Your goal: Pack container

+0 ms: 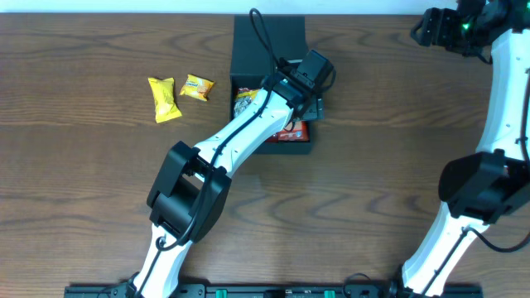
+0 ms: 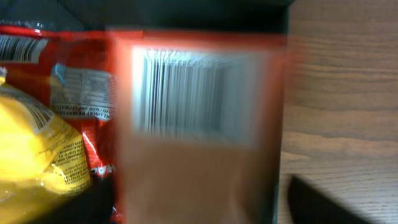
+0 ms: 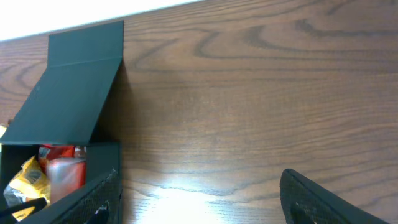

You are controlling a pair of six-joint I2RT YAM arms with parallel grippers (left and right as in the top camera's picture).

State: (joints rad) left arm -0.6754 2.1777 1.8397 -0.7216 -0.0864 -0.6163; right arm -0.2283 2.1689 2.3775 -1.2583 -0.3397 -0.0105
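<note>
Left arm stretched out over the table [image 1: 373, 165], left gripper [image 1: 305, 99] hanging above the open container [image 3: 102, 186], which sits mid-table toward the far edge

Left wrist view: a red-orange carton [image 2: 199, 124], barcode up, blurred and very close to the lens, over the right side of the box. Whether the jaws have hold of it or not, cannot tell; only one dark finger [image 2: 323, 205] shows

Already inside: a crumpled yellow packet [image 2: 31, 155] on the left, a red packet [image 2: 68, 87] next to it, partly behind the carton

Left of the box on the bare wood: two yellow packets, the larger [image 1: 164, 99] and the smaller [image 1: 197, 87], just beside each other, not yet packed

Lid [image 1: 269, 37] hinged open at the back

Far right corner: right gripper [image 1: 435, 29], well apart from the box, nothing seen in its jaws; they stand wide open

Judgement: about half done. Carton to settle, two packets to load, lid probably to close
</note>
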